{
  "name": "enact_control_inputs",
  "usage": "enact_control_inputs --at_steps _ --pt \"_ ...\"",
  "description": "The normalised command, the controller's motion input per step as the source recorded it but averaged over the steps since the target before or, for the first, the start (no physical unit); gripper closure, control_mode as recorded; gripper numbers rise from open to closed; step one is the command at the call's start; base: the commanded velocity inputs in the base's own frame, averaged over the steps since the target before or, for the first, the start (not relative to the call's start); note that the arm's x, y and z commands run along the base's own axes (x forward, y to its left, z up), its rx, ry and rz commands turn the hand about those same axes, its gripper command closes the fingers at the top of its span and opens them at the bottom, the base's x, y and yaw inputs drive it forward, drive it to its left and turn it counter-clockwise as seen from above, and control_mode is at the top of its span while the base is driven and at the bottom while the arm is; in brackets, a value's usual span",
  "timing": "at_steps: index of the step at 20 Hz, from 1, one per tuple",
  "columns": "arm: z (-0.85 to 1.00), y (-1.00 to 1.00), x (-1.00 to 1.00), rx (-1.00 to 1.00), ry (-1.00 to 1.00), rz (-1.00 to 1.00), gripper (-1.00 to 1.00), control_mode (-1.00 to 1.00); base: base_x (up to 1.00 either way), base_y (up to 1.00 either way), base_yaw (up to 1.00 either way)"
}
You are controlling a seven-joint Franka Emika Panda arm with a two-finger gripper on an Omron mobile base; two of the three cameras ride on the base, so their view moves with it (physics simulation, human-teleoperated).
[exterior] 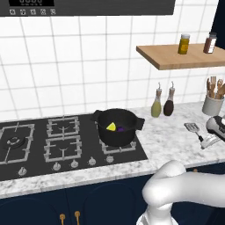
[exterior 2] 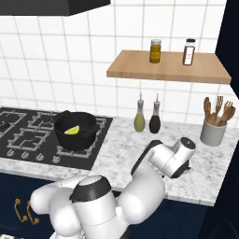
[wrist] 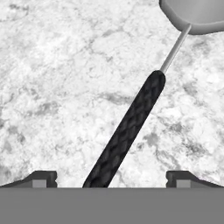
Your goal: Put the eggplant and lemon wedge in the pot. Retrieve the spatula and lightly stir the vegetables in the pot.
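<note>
The black pot (exterior: pixel 116 127) stands on the front right burner. Inside it lie the yellow lemon wedge (exterior: pixel 111 127) and the purple eggplant (exterior: pixel 121 129); the right base view shows the pot (exterior 2: pixel 76 130) with the lemon wedge (exterior 2: pixel 72 130). The spatula (exterior: pixel 192 127) lies flat on the marble counter right of the stove. My gripper (exterior: pixel 209 141) hangs low over its handle end. In the hand view the dark braided spatula handle (wrist: pixel 131 124) runs up between my fingertips (wrist: pixel 43 177) to the grey blade (wrist: pixel 197 15). The gripper (wrist: pixel 111 177) is open, its fingers wide apart and off the handle.
Two oil bottles (exterior: pixel 156 105) stand at the wall behind the counter. A grey cup of wooden utensils (exterior: pixel 212 103) sits at the far right. A wooden shelf (exterior: pixel 176 57) with two jars hangs above. The stove (exterior: pixel 66 140) lies to the left.
</note>
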Motion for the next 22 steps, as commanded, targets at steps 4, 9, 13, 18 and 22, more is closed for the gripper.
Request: enact_control_inputs --at_steps 4,9,13,18,22 --pt "-0.1 0.06 0.15 0.0 0.0 0.0 -1.0 -1.0 0.0 0.0 0.0" --pt "-0.03 0.1 0.27 0.0 0.0 0.0 -1.0 -1.0 0.0 0.0 0.0" --pt "-0.18 0.13 0.04 0.0 0.01 0.0 1.0 -1.0 0.0 0.0 0.0" --pt "-0.32 0.05 -0.04 0.0 0.02 0.0 1.0 -1.0 0.0 0.0 0.0" --pt "-0.14 0.0 -0.35 0.0 0.01 0.0 1.0 -1.0 0.0 0.0 0.0"
